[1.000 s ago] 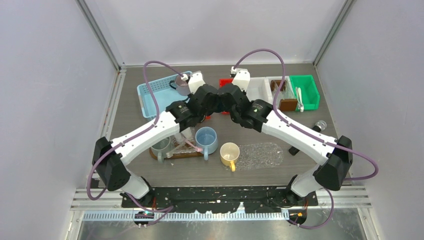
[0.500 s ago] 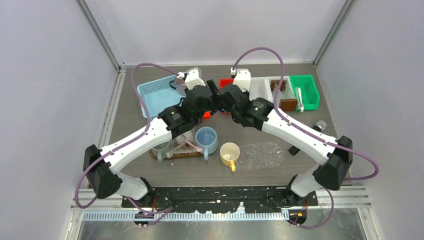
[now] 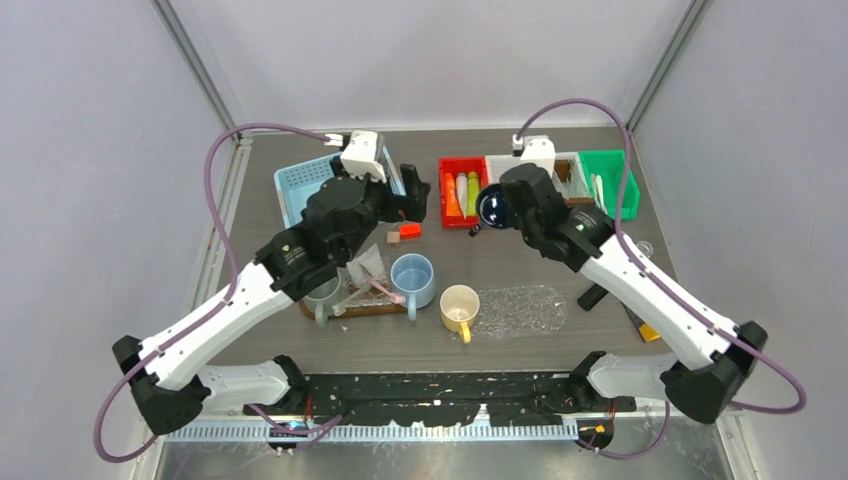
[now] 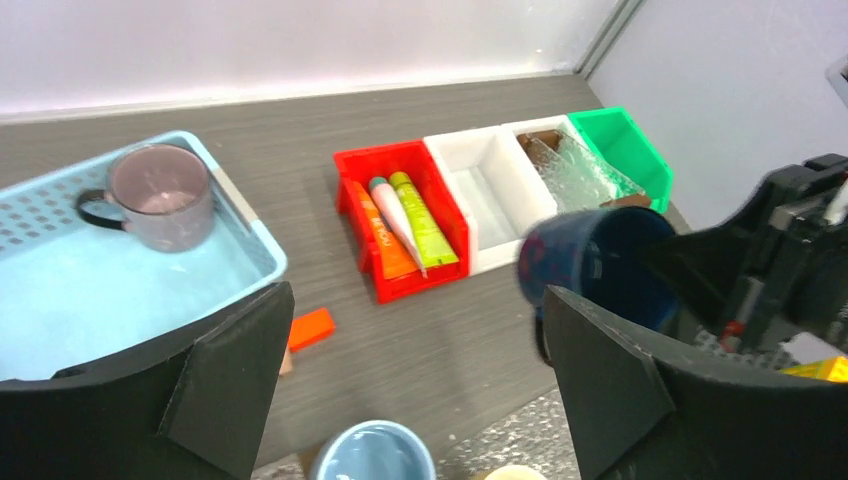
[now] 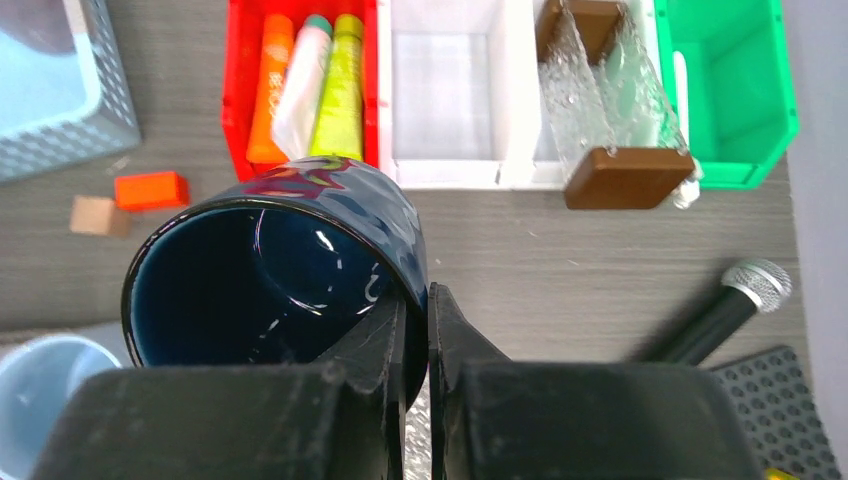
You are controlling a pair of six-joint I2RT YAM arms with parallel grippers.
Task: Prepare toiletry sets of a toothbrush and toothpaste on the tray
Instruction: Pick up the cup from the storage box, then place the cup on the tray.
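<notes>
My right gripper [image 5: 415,300] is shut on the rim of a navy mug [image 5: 270,260], one finger inside and one outside. The mug [image 3: 493,205] hangs tilted above the table in front of the red bin [image 3: 446,190]. Three toothpaste tubes [image 5: 305,85], orange, white and green, lie in that bin. My left gripper [image 4: 415,300] stands wide open and holds nothing, left of the mug. On the brown tray [image 3: 345,312] stand a grey-green mug [image 3: 322,295] and a light blue mug [image 3: 412,278] with a pink toothbrush [image 3: 382,290] between them. A cream-yellow mug [image 3: 459,305] stands beside the tray.
A mauve mug [image 4: 160,195] sits in the blue basket [image 3: 300,190]. White [image 5: 445,95], clear-wrapped [image 5: 600,100] and green bins [image 5: 730,90] line the back. An orange block [image 3: 408,230], a clear plastic sheet [image 3: 520,305] and a black rod [image 5: 720,310] lie on the table.
The left gripper has opened and pulled back to the left. The right gripper has shut on the navy mug and carried it to the right.
</notes>
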